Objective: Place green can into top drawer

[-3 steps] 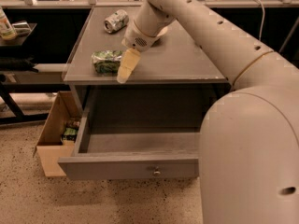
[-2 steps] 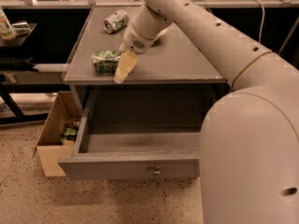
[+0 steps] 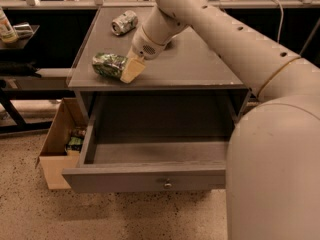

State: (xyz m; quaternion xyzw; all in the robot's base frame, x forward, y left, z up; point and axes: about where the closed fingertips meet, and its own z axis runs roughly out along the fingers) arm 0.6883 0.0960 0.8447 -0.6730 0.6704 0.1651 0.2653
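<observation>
The green can (image 3: pixel 107 65), crushed, lies on its side at the front left of the grey cabinet top (image 3: pixel 200 64). My gripper (image 3: pixel 129 70) reaches down from the arm to the can's right end, and its tan tip is against the can. The top drawer (image 3: pixel 145 179) is pulled out below the cabinet top. Its small round knob (image 3: pixel 167 184) faces the front. The inside of the drawer shows no objects.
A silver-white can (image 3: pixel 124 22) lies at the back left of the cabinet top. A brown cardboard box (image 3: pixel 54 146) with items in it stands on the floor left of the drawer. A dark shelf with a bottle (image 3: pixel 6 29) is at the far left.
My gripper has edged a little to the left and now meets the can's right end. The drawer and the other can have not moved.
</observation>
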